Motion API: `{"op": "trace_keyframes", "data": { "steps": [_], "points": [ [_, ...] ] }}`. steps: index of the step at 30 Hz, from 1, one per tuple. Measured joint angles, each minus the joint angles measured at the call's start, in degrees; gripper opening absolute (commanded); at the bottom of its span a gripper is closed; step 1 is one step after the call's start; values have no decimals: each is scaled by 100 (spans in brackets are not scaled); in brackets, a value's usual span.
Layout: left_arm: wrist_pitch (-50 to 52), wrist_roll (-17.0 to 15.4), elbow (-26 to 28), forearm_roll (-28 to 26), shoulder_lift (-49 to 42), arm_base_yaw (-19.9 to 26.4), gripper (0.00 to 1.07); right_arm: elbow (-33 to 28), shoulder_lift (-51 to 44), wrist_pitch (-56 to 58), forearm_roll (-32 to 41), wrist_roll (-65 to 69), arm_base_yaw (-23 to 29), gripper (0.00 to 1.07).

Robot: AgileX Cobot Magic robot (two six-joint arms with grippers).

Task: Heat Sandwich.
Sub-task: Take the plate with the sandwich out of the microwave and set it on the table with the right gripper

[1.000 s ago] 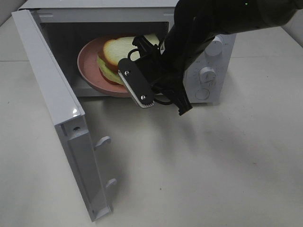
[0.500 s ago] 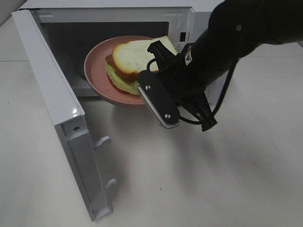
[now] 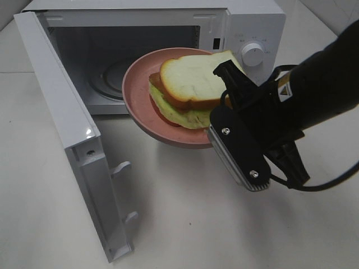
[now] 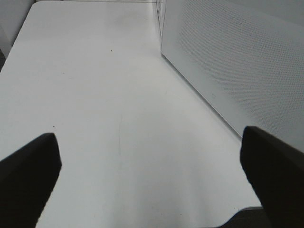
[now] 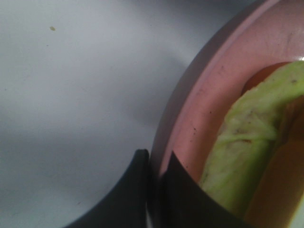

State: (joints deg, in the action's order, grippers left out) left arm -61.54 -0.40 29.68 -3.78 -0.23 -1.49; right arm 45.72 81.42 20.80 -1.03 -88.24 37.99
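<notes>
The right gripper (image 3: 221, 120) has its fingers (image 5: 142, 190) clamped on the rim of the pink plate (image 3: 140, 95), which carries the sandwich (image 3: 190, 89) in the air just outside the open microwave (image 3: 247, 22). The left gripper (image 4: 152, 183) hangs over the white surface (image 4: 104, 104), fingers wide apart.

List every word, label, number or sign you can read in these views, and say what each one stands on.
None can be read.
Microwave control panel: small print above and around the dial, too small and blurred.
Microwave front frame: a dark sticker, illegible.
Both wrist views: no text.
</notes>
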Motion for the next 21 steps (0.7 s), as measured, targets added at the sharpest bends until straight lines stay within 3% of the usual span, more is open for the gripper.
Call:
{"op": "trace_keyframes", "data": {
  "steps": [21],
  "points": [
    [0, 0, 0, 0, 0, 0, 98, -1289, -1960, 498, -166, 791, 0, 0]
  ]
}}
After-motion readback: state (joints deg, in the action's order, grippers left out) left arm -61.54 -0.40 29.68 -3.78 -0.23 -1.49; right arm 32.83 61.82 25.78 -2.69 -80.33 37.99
